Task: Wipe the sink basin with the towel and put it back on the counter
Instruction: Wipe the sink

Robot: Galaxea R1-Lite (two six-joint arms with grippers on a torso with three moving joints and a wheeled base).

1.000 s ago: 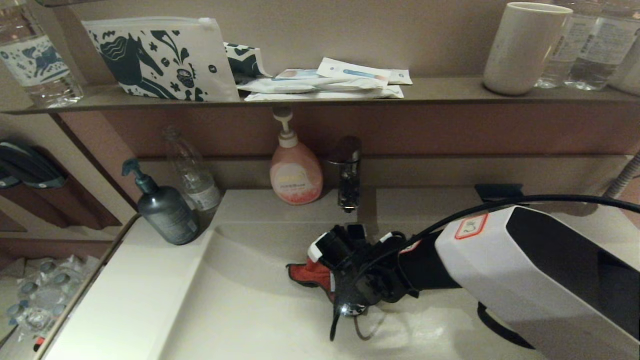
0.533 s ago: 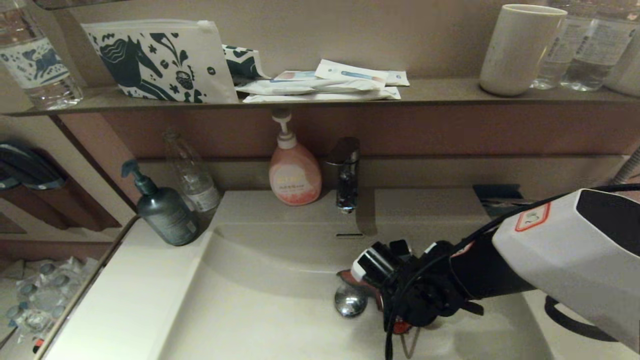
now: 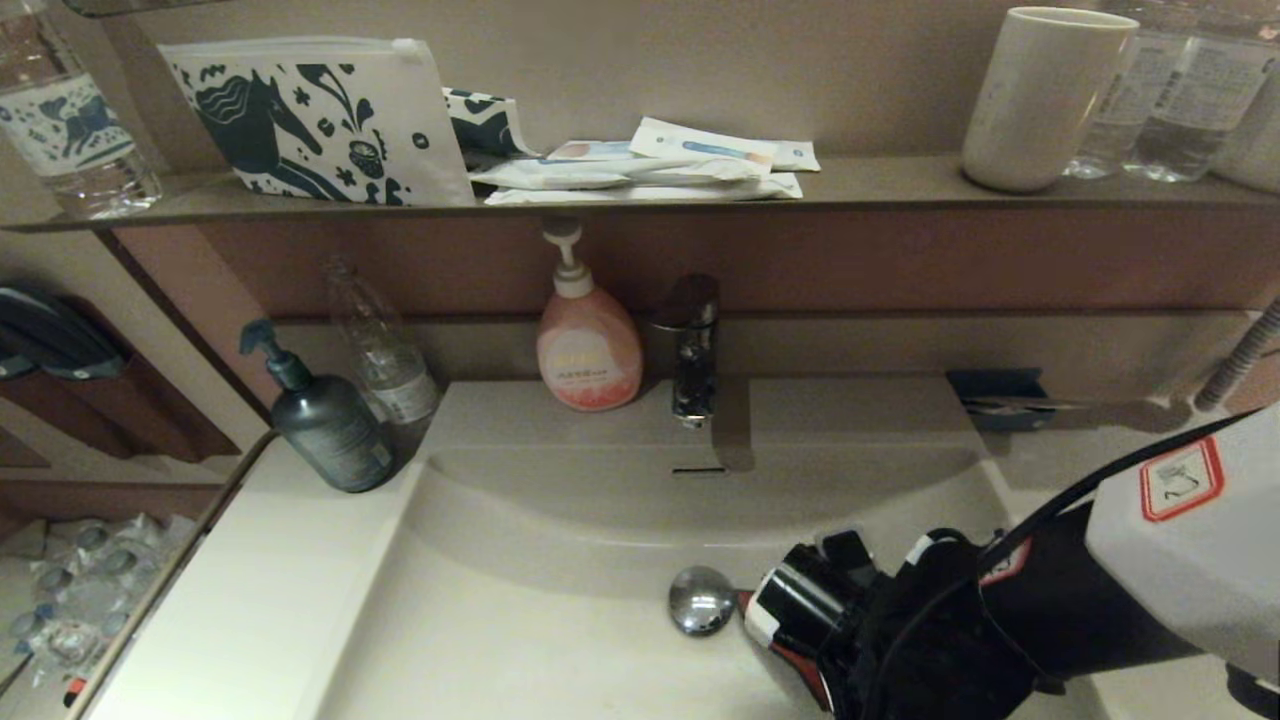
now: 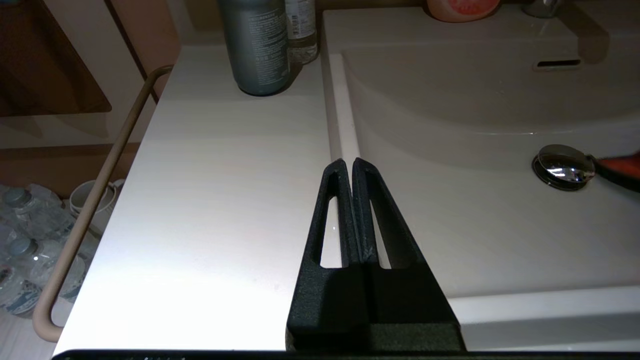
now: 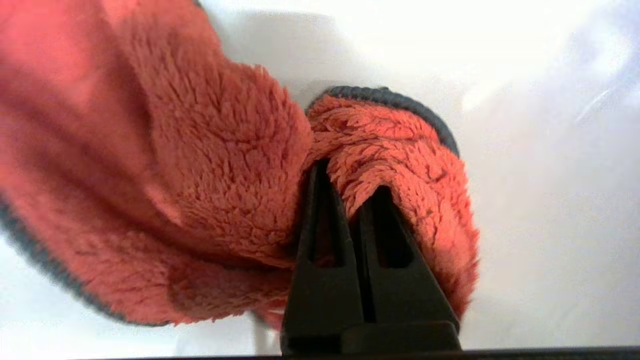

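Observation:
The off-white sink basin (image 3: 540,620) has a chrome drain plug (image 3: 701,600) and an overflow slot (image 3: 698,469). My right gripper (image 5: 347,180) is shut on the orange-red towel (image 5: 200,200), pressing it onto the basin floor just right of the drain. In the head view only a red sliver of the towel (image 3: 800,668) shows under the black wrist. The left wrist view catches the towel's edge (image 4: 620,167) beside the drain (image 4: 562,166). My left gripper (image 4: 349,162) hangs shut and empty over the counter (image 4: 225,200) at the basin's left rim.
A grey pump bottle (image 3: 325,425) and a clear bottle (image 3: 385,350) stand on the counter's back left. A pink soap bottle (image 3: 588,345) and the faucet (image 3: 692,345) stand behind the basin. The dark shelf (image 3: 900,185) above holds a horse pouch (image 3: 320,120), packets and a cup (image 3: 1040,95).
My right gripper has dragged the towel across the basin floor from left of the drain to right of it. The drain plug now shows. The right arm has drawn back toward the right.

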